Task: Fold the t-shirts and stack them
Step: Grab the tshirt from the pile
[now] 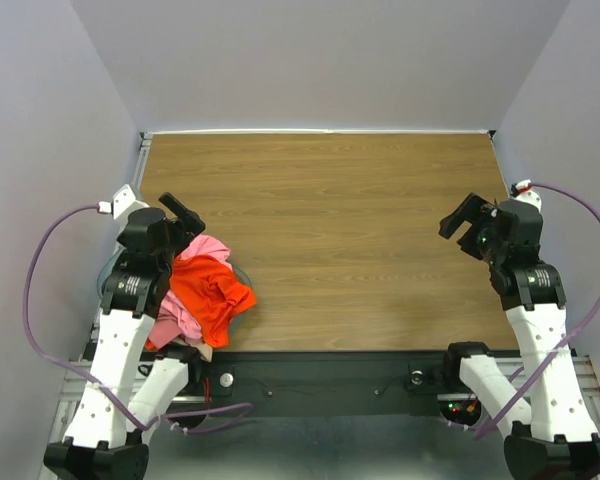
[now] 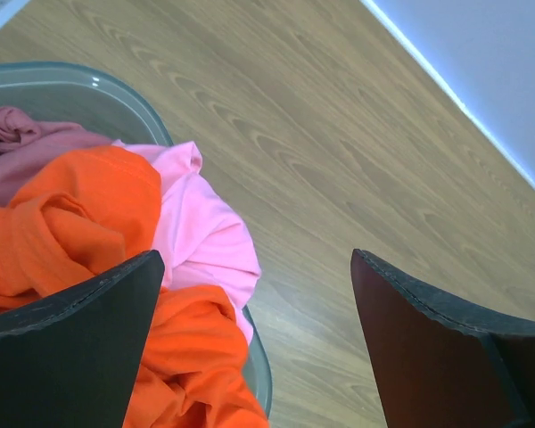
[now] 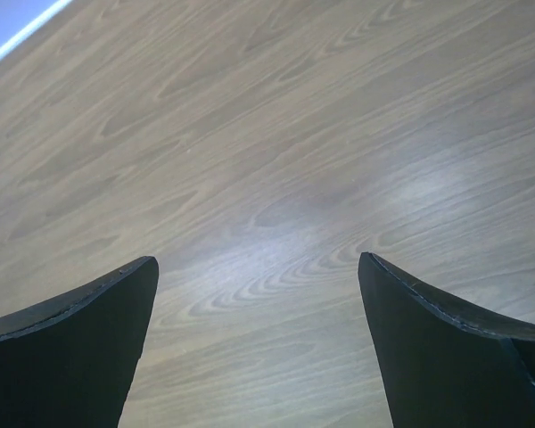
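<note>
hovering above heaped t-shirts (image 2: 116, 232), left gripper (image 2: 256, 260)

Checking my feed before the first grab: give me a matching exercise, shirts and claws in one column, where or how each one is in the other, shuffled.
1 orange-red t-shirt
2 pink t-shirt
3 left claw
4 right claw

A open, over bare table only
B crumpled on top of the heap in the basket
C open, straddling the basket rim
D partly tucked under another shirt

Pairs: 1-B, 2-D, 3-C, 4-A
</note>
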Robot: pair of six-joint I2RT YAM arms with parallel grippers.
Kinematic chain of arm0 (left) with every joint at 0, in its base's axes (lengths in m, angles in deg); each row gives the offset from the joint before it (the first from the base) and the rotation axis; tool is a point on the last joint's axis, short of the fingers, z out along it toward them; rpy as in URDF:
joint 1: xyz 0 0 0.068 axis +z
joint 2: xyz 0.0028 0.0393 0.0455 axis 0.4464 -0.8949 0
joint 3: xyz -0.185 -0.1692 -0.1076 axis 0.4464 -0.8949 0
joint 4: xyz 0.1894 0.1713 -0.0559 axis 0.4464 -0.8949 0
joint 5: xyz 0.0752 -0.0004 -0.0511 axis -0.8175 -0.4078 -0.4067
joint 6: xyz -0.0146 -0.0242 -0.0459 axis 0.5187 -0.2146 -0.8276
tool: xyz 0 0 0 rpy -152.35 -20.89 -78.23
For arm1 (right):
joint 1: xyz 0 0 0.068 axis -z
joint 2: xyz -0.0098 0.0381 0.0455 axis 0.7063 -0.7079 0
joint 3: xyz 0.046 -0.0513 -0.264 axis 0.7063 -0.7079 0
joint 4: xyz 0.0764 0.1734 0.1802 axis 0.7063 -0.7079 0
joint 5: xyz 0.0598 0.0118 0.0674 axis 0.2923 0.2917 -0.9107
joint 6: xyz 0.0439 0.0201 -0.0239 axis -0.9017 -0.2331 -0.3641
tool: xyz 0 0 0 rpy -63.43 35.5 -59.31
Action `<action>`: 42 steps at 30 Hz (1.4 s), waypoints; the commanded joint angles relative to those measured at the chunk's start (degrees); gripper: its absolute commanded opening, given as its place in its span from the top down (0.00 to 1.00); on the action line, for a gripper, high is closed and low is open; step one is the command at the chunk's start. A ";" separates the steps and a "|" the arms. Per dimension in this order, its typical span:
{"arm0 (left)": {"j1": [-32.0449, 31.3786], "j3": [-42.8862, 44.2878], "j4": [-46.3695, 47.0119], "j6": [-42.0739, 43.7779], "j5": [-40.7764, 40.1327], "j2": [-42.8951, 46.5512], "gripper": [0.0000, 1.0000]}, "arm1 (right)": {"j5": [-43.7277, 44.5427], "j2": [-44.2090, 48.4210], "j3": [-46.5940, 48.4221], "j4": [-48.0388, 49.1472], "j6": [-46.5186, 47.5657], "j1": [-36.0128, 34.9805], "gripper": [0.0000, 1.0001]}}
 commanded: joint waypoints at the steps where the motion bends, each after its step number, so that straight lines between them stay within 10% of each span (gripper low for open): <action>1: -0.40 -0.31 1.35 0.19 2.17 -3.94 0.01 | -7.32 0.79 1.14 2.18 4.18 0.14 0.00; 10: -0.76 2.06 -17.53 -16.41 -20.13 -9.22 0.02 | -8.91 1.32 -2.46 3.86 4.53 0.14 0.00; 29: -0.67 11.37 -27.29 -21.43 -27.09 -10.98 0.02 | -9.09 0.09 -5.10 3.68 4.19 0.14 0.00; 42: 0.21 3.04 -20.45 -19.50 -23.05 -13.87 0.05 | -5.75 0.70 -6.33 3.77 3.75 0.14 0.00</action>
